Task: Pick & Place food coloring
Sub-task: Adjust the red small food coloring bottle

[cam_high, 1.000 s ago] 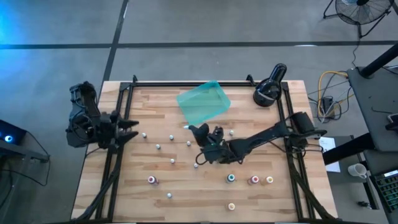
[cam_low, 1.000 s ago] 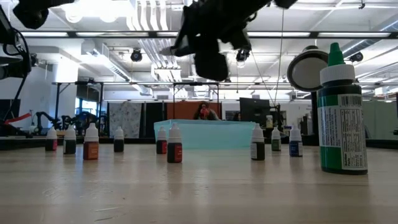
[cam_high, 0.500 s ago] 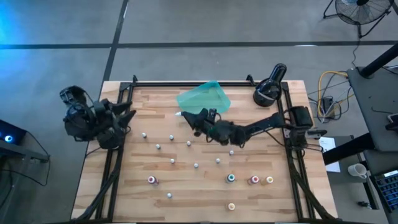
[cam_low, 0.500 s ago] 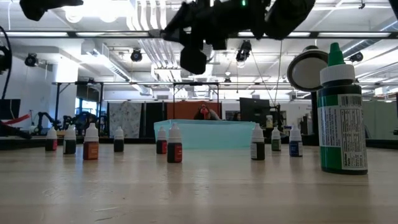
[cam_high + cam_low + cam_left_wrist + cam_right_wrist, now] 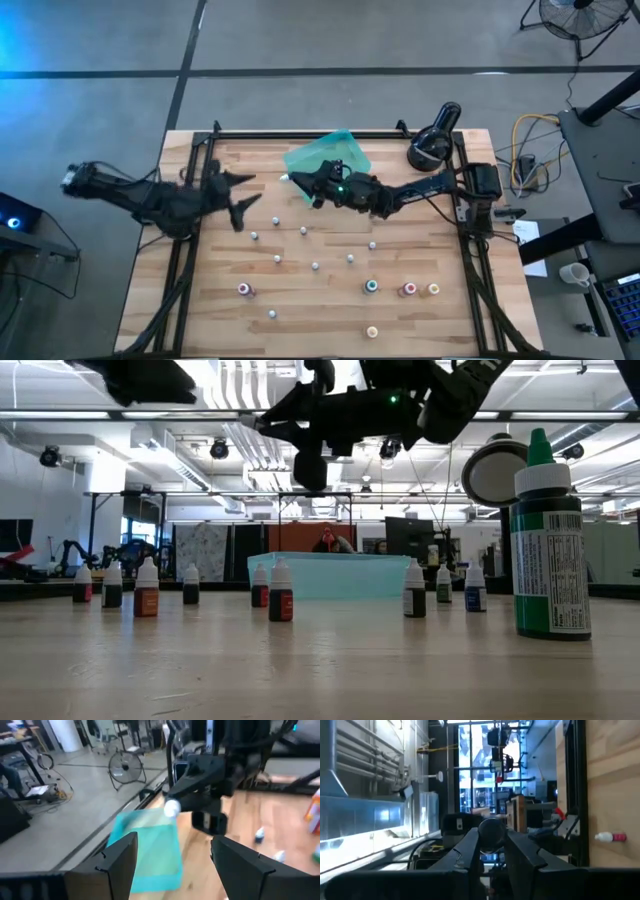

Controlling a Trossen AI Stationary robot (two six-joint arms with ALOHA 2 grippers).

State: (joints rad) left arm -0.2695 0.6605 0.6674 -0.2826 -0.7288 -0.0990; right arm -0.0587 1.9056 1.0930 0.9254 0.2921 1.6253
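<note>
Several small white-capped food coloring bottles (image 5: 303,231) stand upright on the wooden table. My right gripper (image 5: 297,183) reaches level over the near left corner of the teal tray (image 5: 327,162) and is shut on one bottle, whose white cap (image 5: 171,808) pokes out past the fingertips. My left gripper (image 5: 243,197) hangs open over the table's left part, pointing at the right gripper, with nothing between its fingers (image 5: 120,857). My right gripper pinches the bottle's dark body (image 5: 491,833) between its two fingers. The fingers are level, coming from the table's right, and the bottle lies along them. Its white cap (image 5: 287,180) points toward the table's left. The bottle hangs clear above the tray's corner.
A black round lamp-like device (image 5: 432,142) stands at the far right corner. A black frame rail (image 5: 195,200) runs along each side of the table. One green bottle (image 5: 548,540) stands near the front edge, close to the low camera. Coloured bottles (image 5: 408,289) stand at the near right.
My right gripper has carried its bottle from the table's middle toward the far edge and left, out to the tray's corner, tipping up from slanting somewhat down to level. My left gripper, still open, has swung from beside the left rail in over the table's left part.
</note>
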